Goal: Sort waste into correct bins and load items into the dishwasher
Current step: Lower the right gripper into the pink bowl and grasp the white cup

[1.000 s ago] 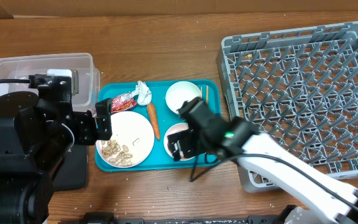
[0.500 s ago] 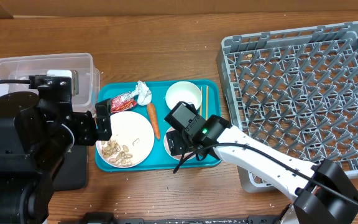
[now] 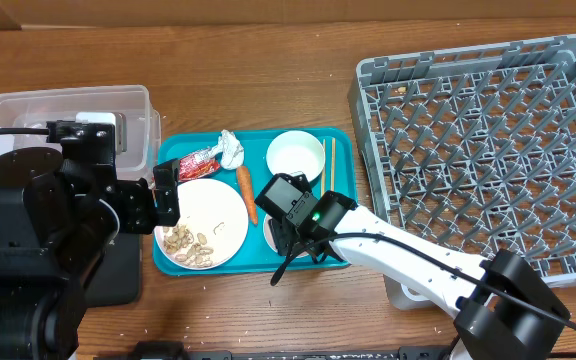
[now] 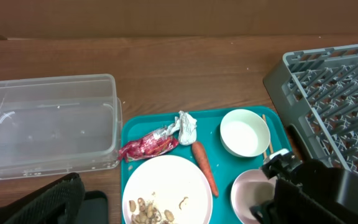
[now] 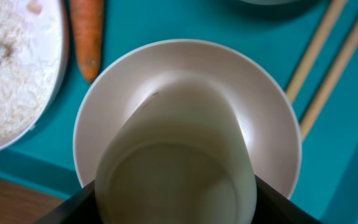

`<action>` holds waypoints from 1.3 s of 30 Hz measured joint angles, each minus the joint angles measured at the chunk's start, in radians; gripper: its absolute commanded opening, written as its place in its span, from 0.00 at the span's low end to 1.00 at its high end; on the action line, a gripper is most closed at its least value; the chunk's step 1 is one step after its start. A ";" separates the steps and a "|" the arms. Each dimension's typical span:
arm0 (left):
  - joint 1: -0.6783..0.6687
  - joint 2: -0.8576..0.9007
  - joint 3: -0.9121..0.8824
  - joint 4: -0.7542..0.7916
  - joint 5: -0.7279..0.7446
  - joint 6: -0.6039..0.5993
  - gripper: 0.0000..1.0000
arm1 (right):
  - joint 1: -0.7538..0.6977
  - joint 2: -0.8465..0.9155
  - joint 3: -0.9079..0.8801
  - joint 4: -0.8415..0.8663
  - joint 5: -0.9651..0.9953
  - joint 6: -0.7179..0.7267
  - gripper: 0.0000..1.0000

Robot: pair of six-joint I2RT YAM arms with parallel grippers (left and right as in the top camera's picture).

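My right gripper (image 5: 176, 196) hangs over the teal tray (image 3: 340, 140), its jaws against both sides of the small cup (image 5: 176, 168), which stands inside a pale-pink bowl (image 5: 185, 56). From overhead this gripper (image 3: 293, 215) hides most of that bowl (image 3: 268, 235). A second white bowl (image 3: 295, 156) sits behind it. The round plate (image 3: 208, 215) carries peanut shells (image 3: 186, 245). An orange carrot (image 3: 247, 190), a red wrapper (image 3: 195, 163) and a white tissue (image 3: 231, 148) lie on the tray. My left gripper (image 3: 166, 190) is open and empty at the tray's left edge.
The clear tub (image 3: 68, 105) stands at the back left, and the black tray (image 3: 118, 270) lies partly under my left arm. The grey dish rack (image 3: 488, 150) fills the right side. Wooden chopsticks (image 3: 330, 160) lie on the tray's right side.
My right gripper has moved left and down over the pale-pink bowl, and its jaws have closed in on the cup. The left arm has not moved.
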 measured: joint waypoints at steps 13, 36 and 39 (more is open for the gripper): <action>0.000 0.000 0.000 0.000 -0.001 0.000 1.00 | -0.039 -0.276 0.163 -0.246 0.154 0.019 0.59; 0.000 0.000 0.000 0.000 -0.004 0.000 1.00 | -0.039 -0.080 0.135 -0.107 -0.029 -0.103 0.51; 0.000 0.000 0.000 0.000 -0.005 0.000 1.00 | -0.039 0.014 0.129 -0.111 -0.035 -0.094 0.55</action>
